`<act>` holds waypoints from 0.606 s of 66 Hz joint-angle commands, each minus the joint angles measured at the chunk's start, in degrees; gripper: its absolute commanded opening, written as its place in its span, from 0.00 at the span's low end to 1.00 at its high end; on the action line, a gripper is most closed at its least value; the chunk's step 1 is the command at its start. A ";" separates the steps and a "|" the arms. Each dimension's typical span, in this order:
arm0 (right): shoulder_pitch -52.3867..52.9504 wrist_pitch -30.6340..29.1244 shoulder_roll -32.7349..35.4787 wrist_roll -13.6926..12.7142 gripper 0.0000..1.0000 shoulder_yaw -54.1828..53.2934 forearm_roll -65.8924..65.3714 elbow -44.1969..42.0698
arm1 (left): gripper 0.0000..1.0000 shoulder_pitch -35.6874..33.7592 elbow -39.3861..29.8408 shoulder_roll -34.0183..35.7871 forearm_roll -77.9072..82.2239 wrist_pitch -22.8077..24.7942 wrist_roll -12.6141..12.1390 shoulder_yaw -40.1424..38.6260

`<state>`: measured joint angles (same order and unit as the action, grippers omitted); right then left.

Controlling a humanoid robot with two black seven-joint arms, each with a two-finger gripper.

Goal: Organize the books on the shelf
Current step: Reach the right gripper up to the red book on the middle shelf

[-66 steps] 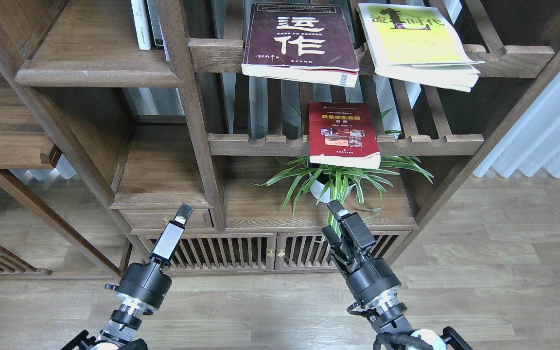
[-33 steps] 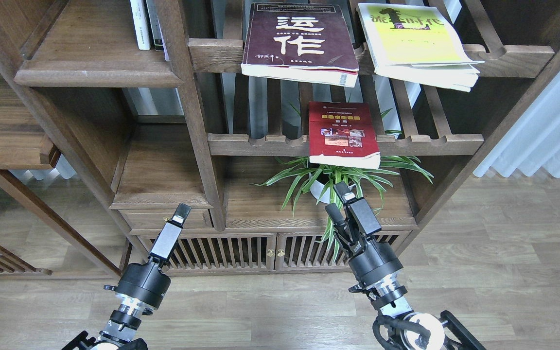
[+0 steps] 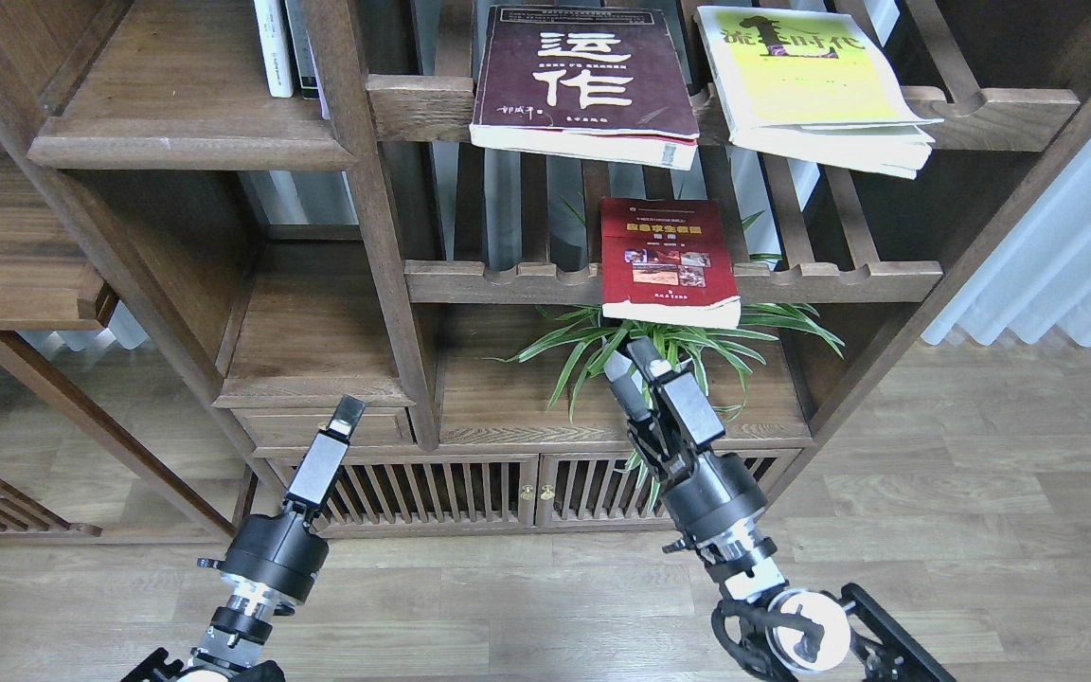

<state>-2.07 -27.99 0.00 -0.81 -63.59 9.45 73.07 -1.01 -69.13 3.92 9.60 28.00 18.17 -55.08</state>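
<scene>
- While my right hand [image 3: 634, 364] reaches up beneath the red book [image 3: 667, 261], its two fingers stand slightly apart, holding nothing, in front of the potted plant [image 3: 659, 350].
- My left hand [image 3: 345, 417] hangs low by the drawer; whether it is parted I cannot tell.
- The red book overhangs the lower slatted shelf [image 3: 508, 281].
- The maroon book [image 3: 588, 80] and the yellow book [image 3: 815, 85] lie on the upper slatted shelf [image 3: 1000, 104].
- The solid shelf [image 3: 181, 142] sits at upper left.
</scene>
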 commanded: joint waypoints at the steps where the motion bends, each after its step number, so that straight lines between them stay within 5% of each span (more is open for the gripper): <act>1: -0.13 -0.01 0.00 0.02 0.99 0.13 -0.04 -0.38 | 1.00 0.13 -0.22 -0.05 -0.02 0.00 0.11 -0.73; 40: 0.22 -0.01 0.00 0.72 0.99 2.15 -0.04 -3.46 | 1.00 3.56 -0.48 -0.93 -0.99 0.00 0.28 -4.77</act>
<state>-1.81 -28.01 0.04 -0.38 -61.03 9.31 70.47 2.23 -69.66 2.99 8.62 28.00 18.38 -59.76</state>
